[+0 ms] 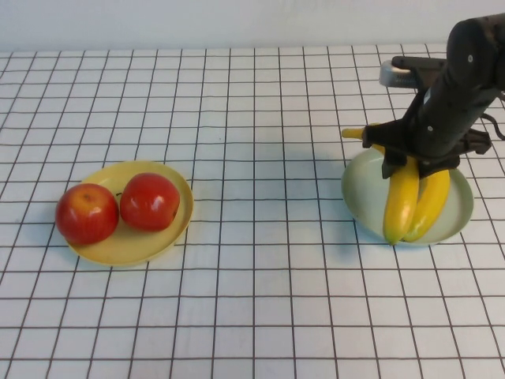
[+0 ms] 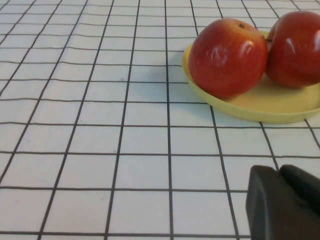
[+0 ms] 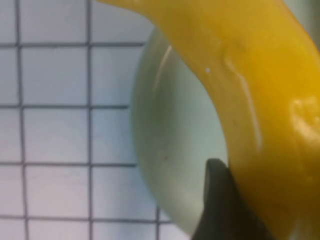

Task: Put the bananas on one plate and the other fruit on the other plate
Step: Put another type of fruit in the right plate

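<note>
One yellow banana lies on the pale blue-green plate (image 1: 359,197) at the right, and another is held above it. My right gripper (image 1: 410,167) stands over the plate's far side, its fingers either side of the left banana (image 1: 401,201), shut on it; the right banana (image 1: 430,204) is the one on the plate. In the right wrist view a dark finger (image 3: 220,200) presses against the banana (image 3: 260,85) above the plate (image 3: 175,130). Two red apples (image 1: 86,213) (image 1: 149,201) sit on the yellow plate (image 1: 134,245) at the left. My left gripper (image 2: 280,172) is shut and empty, low over the cloth near the apples (image 2: 227,57).
A white cloth with a black grid (image 1: 252,300) covers the table. The two plates stand far apart, with bare cloth between them and in front. The right arm reaches in from the far right edge.
</note>
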{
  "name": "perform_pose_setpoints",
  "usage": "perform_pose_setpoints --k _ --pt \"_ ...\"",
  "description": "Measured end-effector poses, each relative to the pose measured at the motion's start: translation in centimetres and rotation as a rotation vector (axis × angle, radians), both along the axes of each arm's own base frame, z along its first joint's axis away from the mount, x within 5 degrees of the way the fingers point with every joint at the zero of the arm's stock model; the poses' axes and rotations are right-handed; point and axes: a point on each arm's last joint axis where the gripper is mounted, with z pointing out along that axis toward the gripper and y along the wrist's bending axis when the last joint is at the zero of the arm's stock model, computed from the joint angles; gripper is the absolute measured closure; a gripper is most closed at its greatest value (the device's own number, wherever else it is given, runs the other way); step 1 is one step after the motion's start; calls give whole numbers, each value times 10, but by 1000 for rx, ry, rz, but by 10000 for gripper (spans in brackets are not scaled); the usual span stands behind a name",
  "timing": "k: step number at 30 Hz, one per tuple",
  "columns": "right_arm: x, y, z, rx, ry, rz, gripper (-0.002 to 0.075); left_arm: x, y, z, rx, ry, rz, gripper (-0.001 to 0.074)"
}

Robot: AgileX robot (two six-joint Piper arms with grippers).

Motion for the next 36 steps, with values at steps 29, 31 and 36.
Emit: perform_pose_setpoints --k 29,31,36 --pt "24 -1 -37 33 -37 19 218 0 0 0 0 -1 0 733" --pt "19 0 -20 41 -75 27 261 0 0 0 0 -1 0 733" --pt "-19 6 45 60 -333 97 455 0 0 0 0 -1 0 733"
